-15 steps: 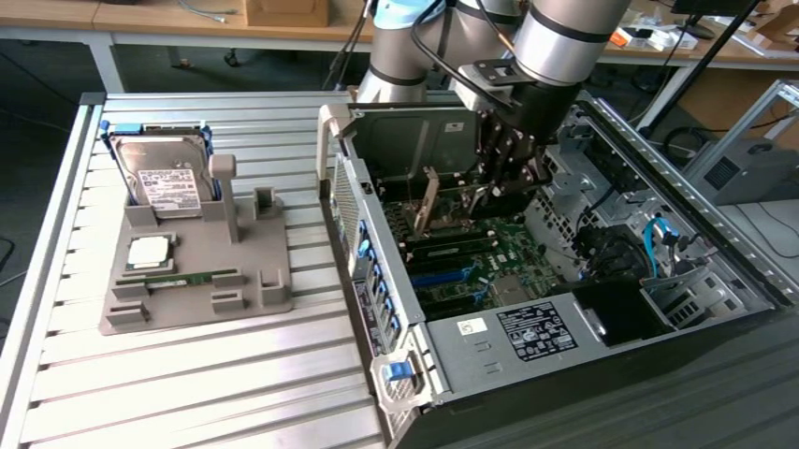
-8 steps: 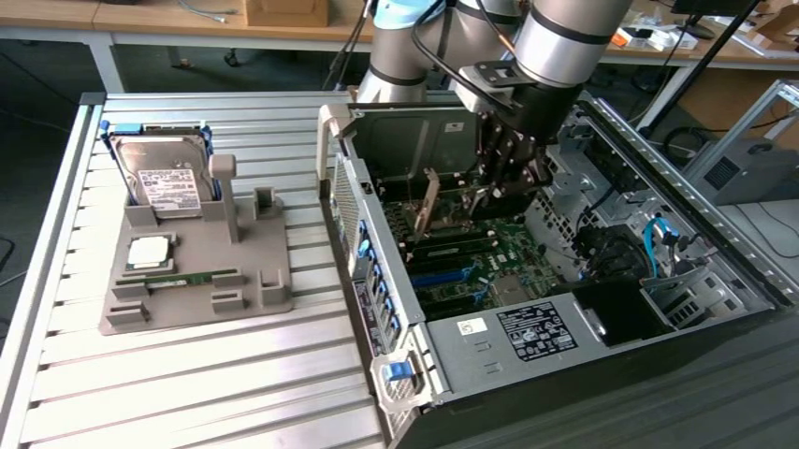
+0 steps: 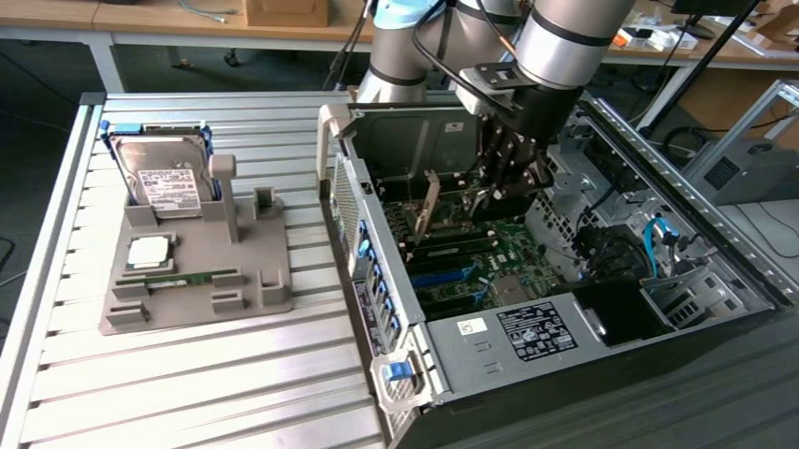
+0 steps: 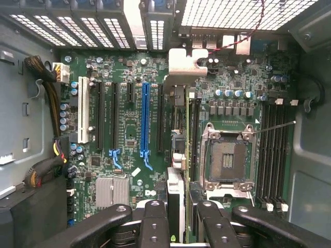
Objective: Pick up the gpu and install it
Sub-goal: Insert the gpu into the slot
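The gpu (image 3: 428, 201) is a thin card with a tan metal edge, held upright inside the open computer case (image 3: 374, 271). My gripper (image 3: 489, 192) reaches down into the case and is shut on it. In the wrist view the gpu (image 4: 187, 134) runs edge-on away from my gripper (image 4: 181, 230), with a black finger (image 4: 155, 222) on each side and its silver bracket (image 4: 186, 64) at the case's rear wall. It lies over a black slot between the blue slot (image 4: 145, 119) and the CPU socket (image 4: 227, 160). I cannot tell whether it touches the slot.
A grey fixture (image 3: 187, 290) on the slatted table at the exterior view's left holds a silver hard drive (image 3: 168, 182), a chip (image 3: 150, 251) and a green RAM stick (image 3: 187, 278). Cable bundles (image 4: 49, 93) and RAM slots (image 4: 274, 150) flank the motherboard.
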You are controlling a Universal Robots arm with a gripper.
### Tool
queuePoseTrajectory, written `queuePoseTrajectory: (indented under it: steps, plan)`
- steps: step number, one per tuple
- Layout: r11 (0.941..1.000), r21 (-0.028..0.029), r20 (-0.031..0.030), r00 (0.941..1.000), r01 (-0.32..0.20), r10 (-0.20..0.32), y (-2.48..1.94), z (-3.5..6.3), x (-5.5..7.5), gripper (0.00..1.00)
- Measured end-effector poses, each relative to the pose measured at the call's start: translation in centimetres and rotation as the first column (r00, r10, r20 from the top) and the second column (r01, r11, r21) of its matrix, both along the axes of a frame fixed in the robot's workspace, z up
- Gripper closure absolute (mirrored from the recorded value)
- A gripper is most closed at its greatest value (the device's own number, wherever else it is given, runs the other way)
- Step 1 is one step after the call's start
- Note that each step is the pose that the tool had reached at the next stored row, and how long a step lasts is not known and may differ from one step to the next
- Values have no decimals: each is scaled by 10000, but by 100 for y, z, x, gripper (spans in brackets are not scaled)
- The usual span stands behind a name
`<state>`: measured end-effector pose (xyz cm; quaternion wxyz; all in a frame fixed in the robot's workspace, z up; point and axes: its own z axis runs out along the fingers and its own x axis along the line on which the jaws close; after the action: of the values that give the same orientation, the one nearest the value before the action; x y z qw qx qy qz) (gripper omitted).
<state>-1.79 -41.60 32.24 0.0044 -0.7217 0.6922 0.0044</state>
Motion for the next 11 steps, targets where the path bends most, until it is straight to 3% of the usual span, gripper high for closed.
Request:
queuePoseTrajectory:
  steps: [11]
  plan:
    - [10000, 0, -1, 10000, 0, 0, -31, -12, 0, 73]
